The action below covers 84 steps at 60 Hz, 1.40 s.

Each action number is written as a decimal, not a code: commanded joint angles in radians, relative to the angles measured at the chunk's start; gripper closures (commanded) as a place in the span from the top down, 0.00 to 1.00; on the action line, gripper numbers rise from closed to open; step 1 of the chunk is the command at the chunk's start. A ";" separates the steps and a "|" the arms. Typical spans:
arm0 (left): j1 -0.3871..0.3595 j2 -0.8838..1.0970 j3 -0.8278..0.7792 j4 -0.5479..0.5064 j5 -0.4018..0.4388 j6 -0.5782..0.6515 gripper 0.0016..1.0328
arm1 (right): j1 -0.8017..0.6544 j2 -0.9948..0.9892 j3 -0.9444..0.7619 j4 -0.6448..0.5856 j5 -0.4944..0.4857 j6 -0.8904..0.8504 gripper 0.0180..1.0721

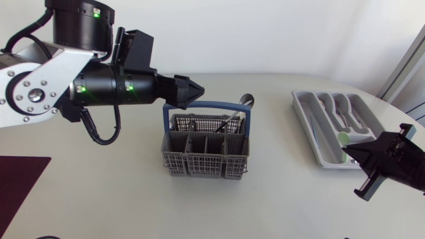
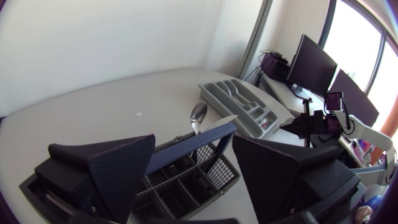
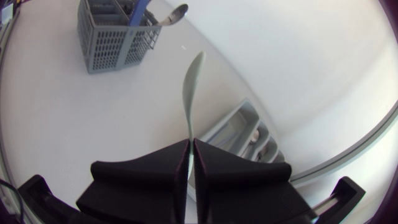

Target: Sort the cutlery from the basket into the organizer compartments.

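Note:
The grey cutlery basket (image 1: pixel 174 159) with a blue handle (image 1: pixel 207 105) stands mid-table, and a metal spoon (image 1: pixel 247 101) sticks out of its back right. My left gripper (image 1: pixel 196 91) hovers just above the basket's back left. In the left wrist view it (image 2: pixel 193 146) stands wide open with the blue handle (image 2: pixel 186 149) and basket (image 2: pixel 186 186) below the gap, untouched. The grey organizer (image 1: pixel 302 109) lies at the right. My right gripper (image 1: pixel 346 153), at the organizer's near end, is shut on a pale green utensil (image 3: pixel 189 93) that points out ahead of the fingers.
Several metal pieces (image 1: pixel 342 113) lie in the organizer's compartments. A dark red mat (image 1: pixel 20 176) covers the table's near left corner. From the right wrist view the basket (image 3: pixel 109 37) and the spoon (image 3: pixel 176 14) are far ahead, with the organizer (image 3: pixel 242 127) beside the gripper.

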 commanded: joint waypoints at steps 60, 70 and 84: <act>-0.063 0.007 -0.053 -0.128 -0.150 0.076 0.83 | -0.359 0.844 0.131 0.765 0.126 -0.502 0.06; -0.065 0.004 -0.055 -0.136 -0.150 0.078 0.83 | -0.339 0.855 0.100 0.795 0.148 -0.545 0.07; -0.065 -0.006 -0.060 -0.149 -0.152 0.084 0.83 | -0.307 0.887 0.051 0.838 0.172 -0.583 0.31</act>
